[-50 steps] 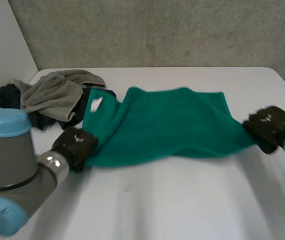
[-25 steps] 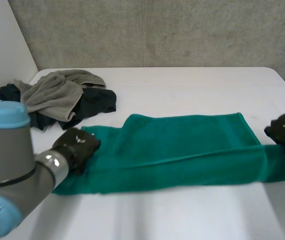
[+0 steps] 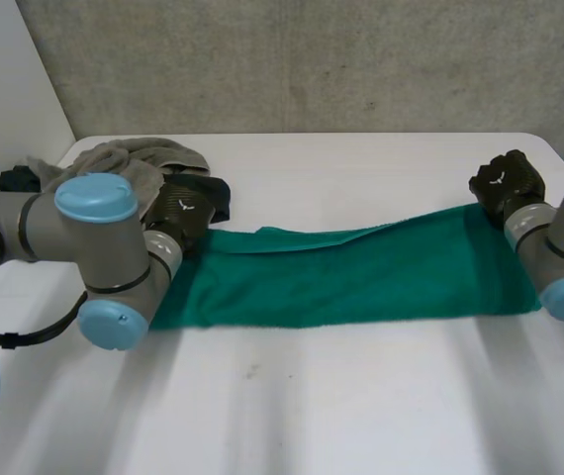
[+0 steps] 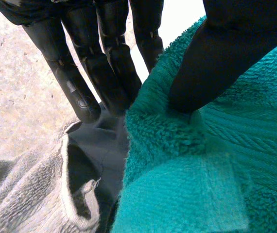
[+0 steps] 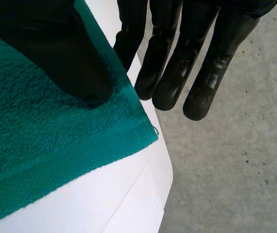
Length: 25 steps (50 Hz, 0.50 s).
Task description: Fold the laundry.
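A green towel point(image 3: 361, 272) lies as a long, narrow strip across the middle of the white table point(image 3: 341, 396). My left hand point(image 3: 185, 218) is at its far left corner. In the left wrist view the thumb point(image 4: 216, 53) presses on the towel point(image 4: 216, 160) against straight fingers point(image 4: 109, 63), pinching the corner. My right hand point(image 3: 508, 183) is at the far right corner. There the thumb point(image 5: 56, 48) sits on the towel point(image 5: 31, 121) near its corner, with the fingers point(image 5: 177, 63) straight beneath and past the edge.
A grey towel point(image 3: 114, 163) and dark garments point(image 3: 213, 193) are piled at the back left, right beside my left hand; they also lie at its fingertips as grey cloth point(image 4: 26, 194) and dark cloth point(image 4: 99, 155). The table's right edge point(image 5: 153, 194) is close to my right hand.
Both hands have moved away from me toward the table's far side, each carrying a towel corner. The towel has gone from a wider spread to a narrow strip.
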Each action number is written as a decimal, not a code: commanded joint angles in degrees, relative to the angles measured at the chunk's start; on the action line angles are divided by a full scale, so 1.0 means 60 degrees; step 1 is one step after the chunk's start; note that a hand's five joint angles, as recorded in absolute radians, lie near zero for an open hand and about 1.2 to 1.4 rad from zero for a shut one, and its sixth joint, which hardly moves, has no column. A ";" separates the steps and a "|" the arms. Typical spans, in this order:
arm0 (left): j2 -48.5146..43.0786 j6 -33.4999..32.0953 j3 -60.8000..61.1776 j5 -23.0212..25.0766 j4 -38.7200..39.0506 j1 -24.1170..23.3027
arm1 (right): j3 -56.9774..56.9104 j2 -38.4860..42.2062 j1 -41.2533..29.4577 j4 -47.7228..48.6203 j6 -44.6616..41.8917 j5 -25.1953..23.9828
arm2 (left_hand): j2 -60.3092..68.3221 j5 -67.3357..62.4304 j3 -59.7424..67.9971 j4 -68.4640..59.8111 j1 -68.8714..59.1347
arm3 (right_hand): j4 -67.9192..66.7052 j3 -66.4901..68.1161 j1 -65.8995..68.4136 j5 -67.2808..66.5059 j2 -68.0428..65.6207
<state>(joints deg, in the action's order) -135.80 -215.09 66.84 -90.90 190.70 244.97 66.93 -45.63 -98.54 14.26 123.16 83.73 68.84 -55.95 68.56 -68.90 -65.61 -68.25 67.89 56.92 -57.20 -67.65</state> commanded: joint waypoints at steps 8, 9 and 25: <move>0.0614 0.0076 0.0051 -0.0230 0.1015 -0.0193 | -0.1751 0.0487 -0.0262 0.0188 0.1238 0.2202 | -0.9293 0.8811 -0.9246 0.9302 0.8755 | 0.9708 -0.9648 -0.7820 0.9533 0.9609; 0.0690 0.0076 0.0081 -0.0275 0.0985 -0.0193 | -0.1751 0.0312 -0.0233 0.0129 0.1487 0.2188 | -0.9294 0.8812 -0.9247 0.9304 0.8757 | 0.9708 -0.9648 -0.7820 0.9533 0.9609; 0.4118 0.0984 0.3390 -0.0262 0.0955 -0.0281 | 0.1672 -0.3117 0.1011 -0.4247 0.3012 -0.0770 | -0.9547 0.9064 -0.9499 0.9556 0.9009 | 0.9708 -0.9648 -0.7820 0.9533 0.9609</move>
<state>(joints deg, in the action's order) -117.99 -212.76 78.47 -93.62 196.44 243.80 66.70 -59.44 -97.42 1.49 141.22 86.32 13.20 -3.17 13.67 -13.28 -14.16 -13.61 12.47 11.76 -3.63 -12.82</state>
